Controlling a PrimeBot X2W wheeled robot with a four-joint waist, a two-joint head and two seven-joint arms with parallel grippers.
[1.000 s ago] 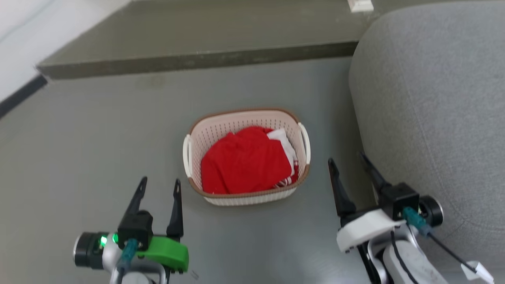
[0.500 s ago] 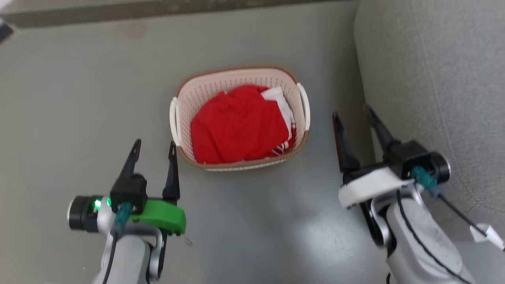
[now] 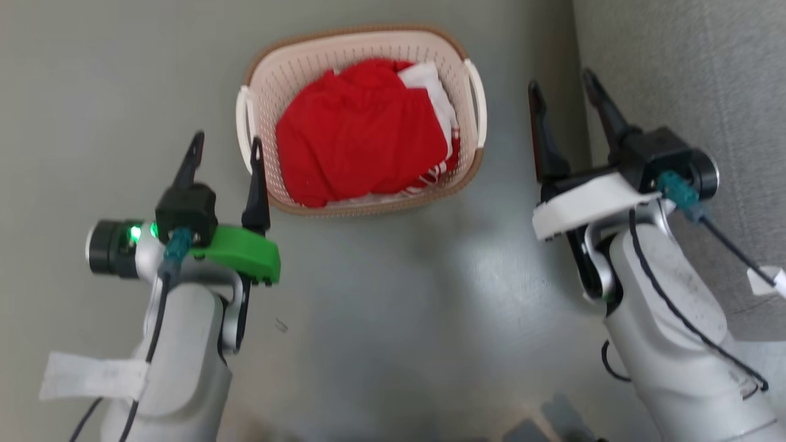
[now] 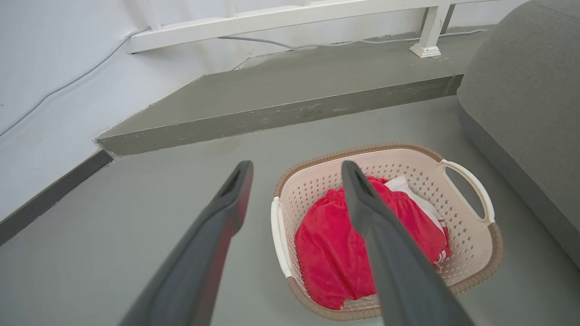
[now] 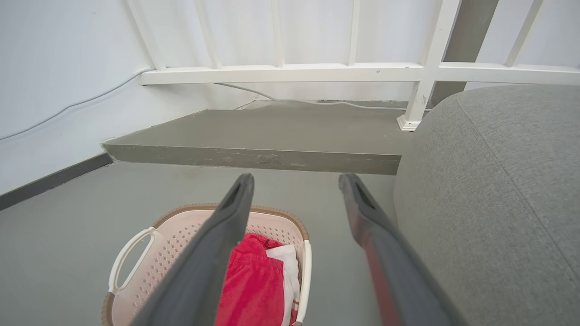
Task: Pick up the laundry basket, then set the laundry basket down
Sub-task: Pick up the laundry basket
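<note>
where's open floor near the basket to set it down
Bare floor lies left of the laundry basket, past the left claw, and along its near side. Crowded: the gap to the sofa, where the right claw sits.

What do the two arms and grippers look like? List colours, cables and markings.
Both have two long dark fingers, a black block, a teal plug and a silver forearm. The left gripper has a green bracket, a lit green light and white tape on its forearm. The right gripper has a white bracket and black cables with a white tag.
</note>
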